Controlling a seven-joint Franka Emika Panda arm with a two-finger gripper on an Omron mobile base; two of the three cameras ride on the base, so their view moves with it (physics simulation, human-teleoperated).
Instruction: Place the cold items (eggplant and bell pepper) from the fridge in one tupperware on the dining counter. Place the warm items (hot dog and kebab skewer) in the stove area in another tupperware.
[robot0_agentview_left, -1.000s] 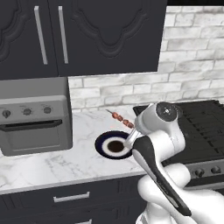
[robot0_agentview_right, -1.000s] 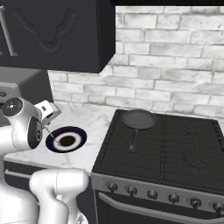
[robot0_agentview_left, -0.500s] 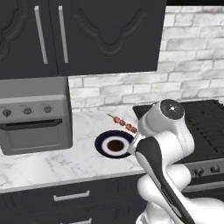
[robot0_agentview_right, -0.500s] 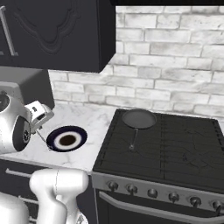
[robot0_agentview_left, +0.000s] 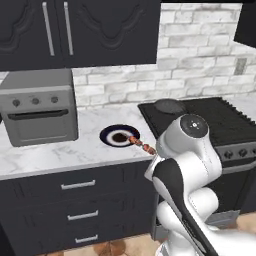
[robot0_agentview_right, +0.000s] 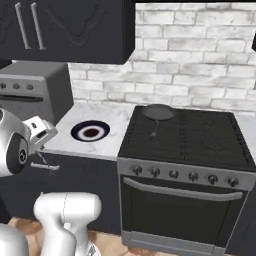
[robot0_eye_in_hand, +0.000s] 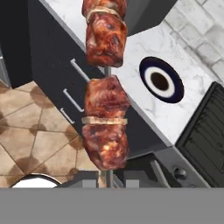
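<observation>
— Where is your brown grilled-meat kebab skewer now?

— You hold it clamped by its thin metal stick in the two-finger gripper, jaws pinched almost together. It hangs in front of the dark lower cabinet drawers, past the edge of the white marble counter, no longer over it as it was a second ago.

— And the round dark-blue plate with the white ring?

— It lies on the marble just left of the black stove, apart from your skewer. Your cameras have pulled back since then: the whole scene has shifted, with the grey toaster oven and the black pan on the stove in fuller view.
</observation>
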